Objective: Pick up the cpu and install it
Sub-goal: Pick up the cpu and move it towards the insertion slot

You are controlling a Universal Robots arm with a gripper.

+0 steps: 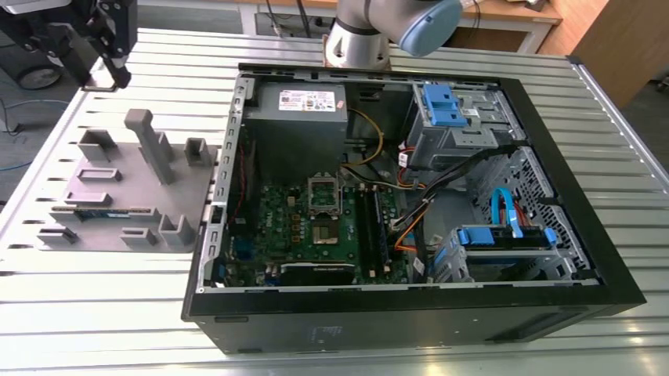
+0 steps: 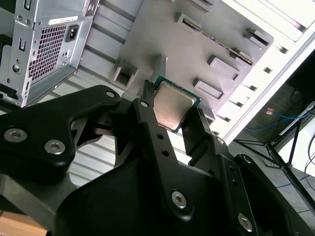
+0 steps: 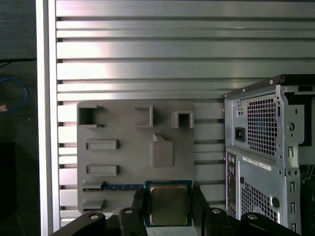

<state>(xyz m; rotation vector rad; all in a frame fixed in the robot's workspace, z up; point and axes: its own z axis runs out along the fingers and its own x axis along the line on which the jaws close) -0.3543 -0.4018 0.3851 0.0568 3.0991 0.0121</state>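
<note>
The gripper (image 3: 169, 199) clamped the cpu (image 3: 168, 209) above the tray (image 3: 123, 164), so pickup looked done; seating it in the socket (image 1: 323, 197) was not yet done

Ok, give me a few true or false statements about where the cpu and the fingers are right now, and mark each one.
1. The cpu is clamped between the fingers. True.
2. The cpu is seated in the socket of the green board. False: in both wrist views the fingers hold it above the grey tray, outside the computer case.
3. A memory stick lies in a slot of the grey tray. True.
4. The computer case is closed up. False: its side is off and the green board inside shows.
5. The grey tray sits inside the case. False: it lies on the slatted table, at the exterior view's left of the case.
</note>
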